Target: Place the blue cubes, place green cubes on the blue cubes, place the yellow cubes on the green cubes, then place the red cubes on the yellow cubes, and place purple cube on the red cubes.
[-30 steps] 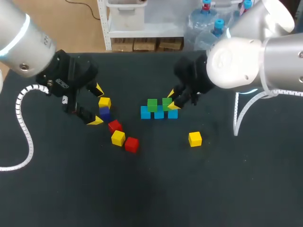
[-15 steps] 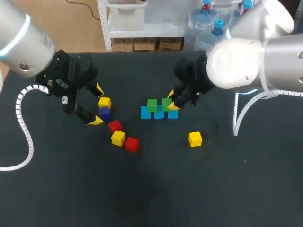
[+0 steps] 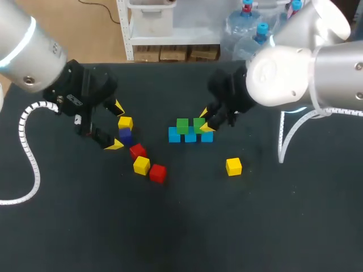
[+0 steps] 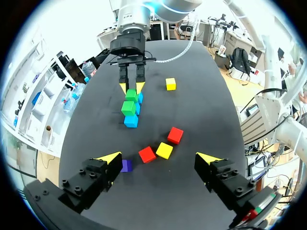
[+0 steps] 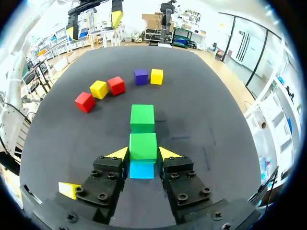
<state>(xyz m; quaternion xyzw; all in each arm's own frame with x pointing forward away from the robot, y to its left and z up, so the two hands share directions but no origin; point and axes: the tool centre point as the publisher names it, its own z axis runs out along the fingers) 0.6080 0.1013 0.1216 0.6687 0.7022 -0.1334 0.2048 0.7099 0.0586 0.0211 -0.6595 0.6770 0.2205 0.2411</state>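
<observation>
Right gripper (image 5: 143, 154) jaws clamped on small green cube (image 5: 143, 145) atop blue cube row (image 5: 142, 169). Left gripper (image 4: 158, 156) jaws wide apart, empty. Risk: uneven release drags green cube off blue cube row.

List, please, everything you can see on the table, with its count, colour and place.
small blue cubes: three, blue, in a row at mid-table.
green cubes: two, green, stacked on the blue row.
yellow cubes: three, yellow; one alone to the right of the row, one between the red cubes, one beside the purple cube.
red cubes: two, red, in the diagonal line left of the row.
purple cube: one, purple, between a red and a yellow cube.
black table: one, black, under everything.
left gripper: one, fingers open, by the diagonal line.
right gripper: one, fingers closed on a green cube.
</observation>
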